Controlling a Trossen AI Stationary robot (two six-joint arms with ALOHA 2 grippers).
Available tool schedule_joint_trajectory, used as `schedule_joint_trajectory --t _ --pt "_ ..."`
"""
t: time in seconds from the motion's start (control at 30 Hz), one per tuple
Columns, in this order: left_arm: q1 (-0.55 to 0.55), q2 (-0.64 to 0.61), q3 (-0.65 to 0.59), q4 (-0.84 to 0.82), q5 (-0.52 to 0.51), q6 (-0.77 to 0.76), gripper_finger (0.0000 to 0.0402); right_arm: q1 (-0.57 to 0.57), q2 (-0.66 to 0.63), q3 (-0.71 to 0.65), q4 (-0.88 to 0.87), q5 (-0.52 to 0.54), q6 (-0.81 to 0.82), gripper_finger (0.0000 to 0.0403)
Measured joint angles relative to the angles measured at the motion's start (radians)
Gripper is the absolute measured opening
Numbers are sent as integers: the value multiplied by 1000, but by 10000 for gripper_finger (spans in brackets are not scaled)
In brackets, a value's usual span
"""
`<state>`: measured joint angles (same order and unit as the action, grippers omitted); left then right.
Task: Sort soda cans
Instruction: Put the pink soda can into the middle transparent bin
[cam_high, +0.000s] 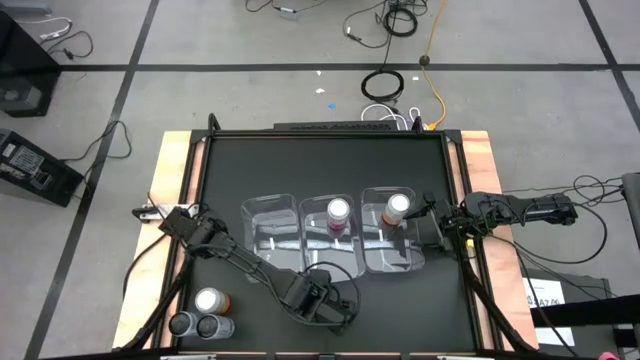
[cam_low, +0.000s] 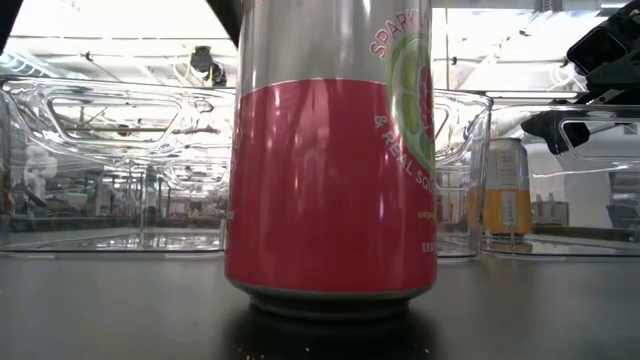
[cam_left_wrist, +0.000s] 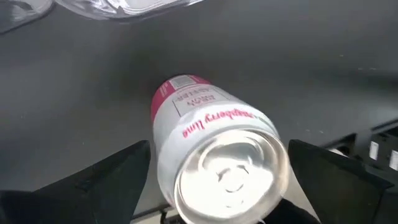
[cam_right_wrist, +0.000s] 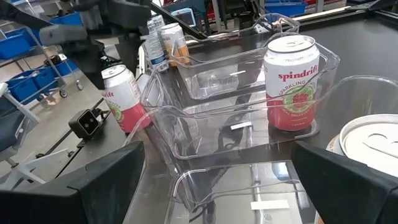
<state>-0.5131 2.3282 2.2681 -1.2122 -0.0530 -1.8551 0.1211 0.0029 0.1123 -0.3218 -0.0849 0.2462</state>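
Red-pink can between my left fingers: it (cam_left_wrist: 211, 155) stands upright on the black table (cam_high: 330, 160), at the near edge in front of the middle bin.
My left pincer: it (cam_left_wrist: 217, 186) is spread wide around that can's top, one finger (cam_left_wrist: 106, 180) on each side; whether the fingers touch the can I cannot tell.
My right pincer: it (cam_right_wrist: 217, 186) is spread wide and holding nothing, hovering over the right bin (cam_high: 392, 245) beside the orange can (cam_high: 398, 210).
Middle bin: it (cam_high: 332, 235) is clear plastic with a second red-pink can (cam_high: 339, 214) upright inside.
Left bin: it (cam_high: 270, 230) is clear plastic, beside the middle bin.
Waiting cans: one orange-brown can (cam_high: 211, 301) and two silver-grey cans (cam_high: 198, 325) stand close together at the near left corner of the table, well apart from the bins.
Low view: the held can (cam_low: 330, 160) fills the middle, with the orange can (cam_low: 507, 190) behind it in its bin.
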Motion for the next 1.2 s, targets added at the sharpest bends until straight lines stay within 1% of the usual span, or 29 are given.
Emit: schedule_joint_trajectory --t 0.17,0.43,0.9,1.0,1.2 --pt "4 20 0 23 46 -1 388 0 0 0 0 0 0 398" --pt "4 54 0 30 49 2 388 0 0 0 0 0 0 398" --pt "7 55 0 18 54 -24 387 0 0 0 0 0 0 398" --pt "7 55 -1 19 64 -27 373 0 0 0 0 0 0 398" --pt "7 53 -1 14 69 -49 322 0 0 0 0 0 0 398"
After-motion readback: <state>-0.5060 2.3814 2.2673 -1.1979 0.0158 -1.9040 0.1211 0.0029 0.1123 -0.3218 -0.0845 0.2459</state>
